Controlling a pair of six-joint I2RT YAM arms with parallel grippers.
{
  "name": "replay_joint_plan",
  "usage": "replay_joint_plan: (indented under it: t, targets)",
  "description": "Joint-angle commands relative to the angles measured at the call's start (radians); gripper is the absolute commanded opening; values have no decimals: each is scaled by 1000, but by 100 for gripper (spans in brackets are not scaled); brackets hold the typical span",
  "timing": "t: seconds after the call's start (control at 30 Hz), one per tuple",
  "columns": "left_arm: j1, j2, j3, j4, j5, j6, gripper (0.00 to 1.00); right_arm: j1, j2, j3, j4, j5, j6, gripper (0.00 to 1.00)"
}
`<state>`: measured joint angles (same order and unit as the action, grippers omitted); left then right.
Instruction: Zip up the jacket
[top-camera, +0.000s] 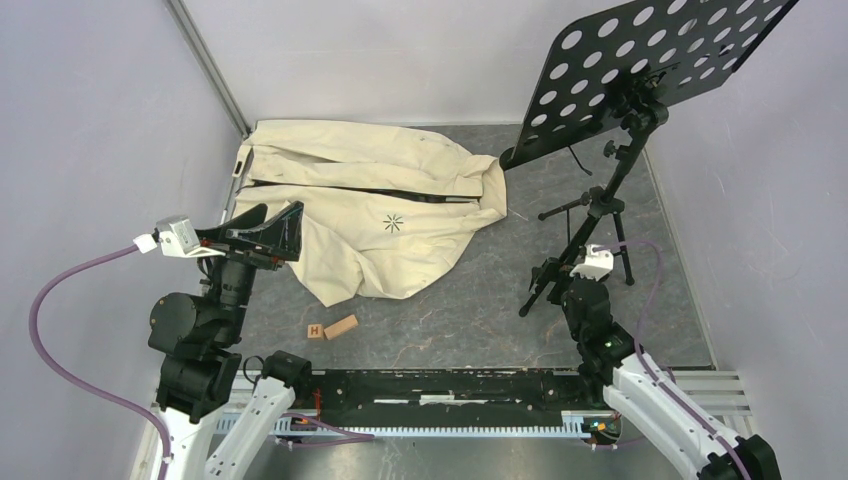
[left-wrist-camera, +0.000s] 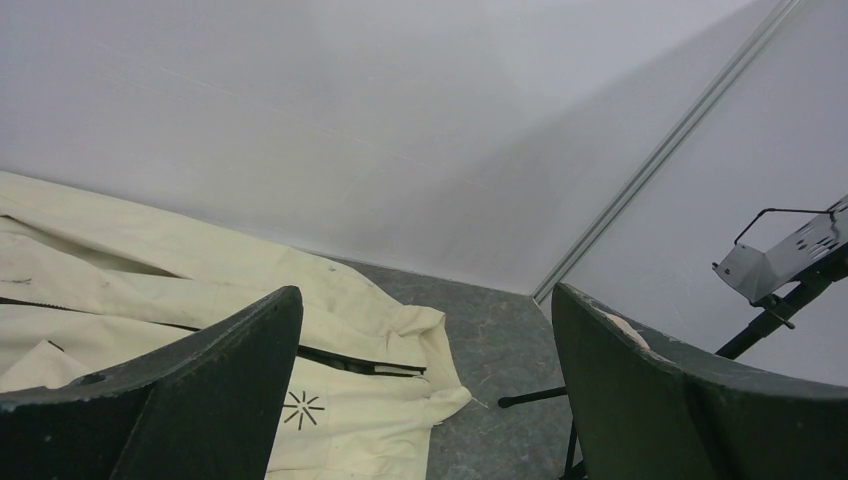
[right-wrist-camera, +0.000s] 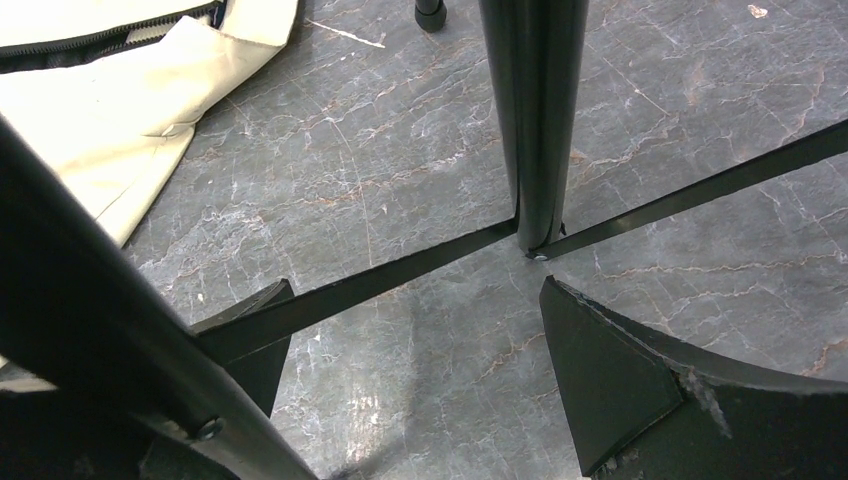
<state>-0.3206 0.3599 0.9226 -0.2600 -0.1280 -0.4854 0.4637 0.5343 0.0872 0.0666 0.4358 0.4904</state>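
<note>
The jacket (top-camera: 380, 215) lies rumpled at the table's (top-camera: 480, 300) far left. We judge it light, limp and quick to bunch, so we pinch cloth just beside the dark zipper (top-camera: 395, 192). Left gripper (left-wrist-camera: 425, 330) and right gripper (right-wrist-camera: 420, 330) both gape, empty.

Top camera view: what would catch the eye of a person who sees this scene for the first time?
The large cream jacket strikes first, lying crumpled at the far left of the dark table, a dark zipper running across it. At the right, a black music stand with a perforated plate rises above the table. Two small wooden blocks lie just nearer than the jacket.
</note>
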Motion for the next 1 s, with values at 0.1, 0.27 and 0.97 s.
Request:
replay_joint_plan:
  t: [0.1, 0.27, 0.97]
  targets:
    - [5, -2, 32, -2, 4, -22, 100, -5, 35, -18, 67, 48, -39, 99]
    - [5, -2, 30, -2, 4, -22, 100, -12, 59, -26, 109, 48, -52, 99]
    - [5, 0, 30, -5, 10, -24, 100, -123, 187, -40, 271, 0, -94, 99]
